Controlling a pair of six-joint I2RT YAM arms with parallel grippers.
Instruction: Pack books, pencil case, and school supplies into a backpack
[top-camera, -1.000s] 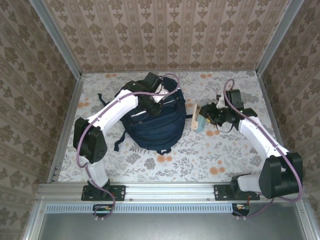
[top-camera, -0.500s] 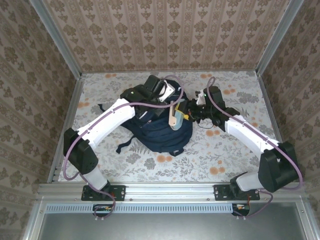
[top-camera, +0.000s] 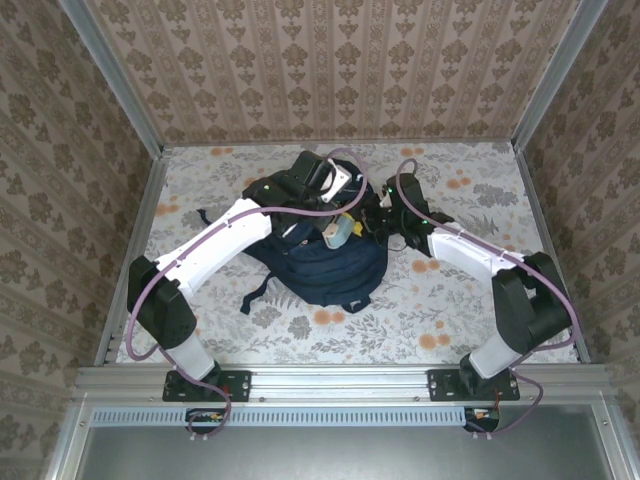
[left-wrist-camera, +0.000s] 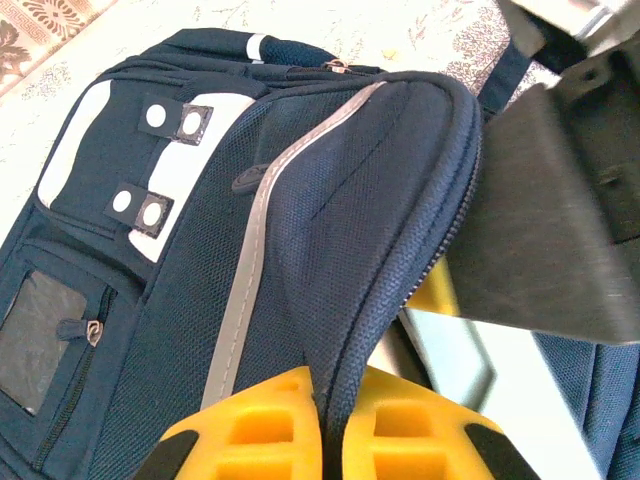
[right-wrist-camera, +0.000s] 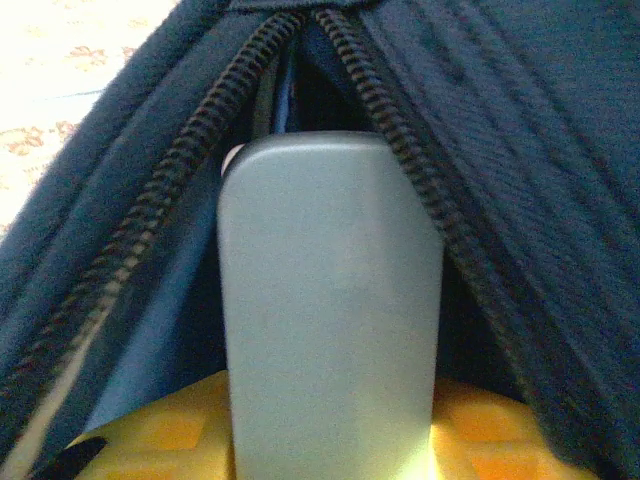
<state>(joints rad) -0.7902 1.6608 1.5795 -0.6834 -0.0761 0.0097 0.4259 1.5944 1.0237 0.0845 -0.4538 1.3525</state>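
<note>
The backpack (top-camera: 320, 270) lies on the table (top-camera: 460, 300), its top partly covered by both arms. The left gripper (left-wrist-camera: 325, 435) is pinched on the flap's edge, its yellow pads (left-wrist-camera: 260, 440) cut off below. The case (right-wrist-camera: 330, 300) — grey-looking here — is gripped by the right gripper (right-wrist-camera: 330, 445) between the zip rows (right-wrist-camera: 150, 220); its lower end is cut off.

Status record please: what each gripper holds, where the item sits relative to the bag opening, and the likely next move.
left gripper: jaws pinched on the backpack flap edge, holding the opening apart
right gripper: jaws gripping a flat grey oblong item with rounded corners
item position: far end between the two open zipper rows, not yet released
likely next: push deeper, then release
</note>
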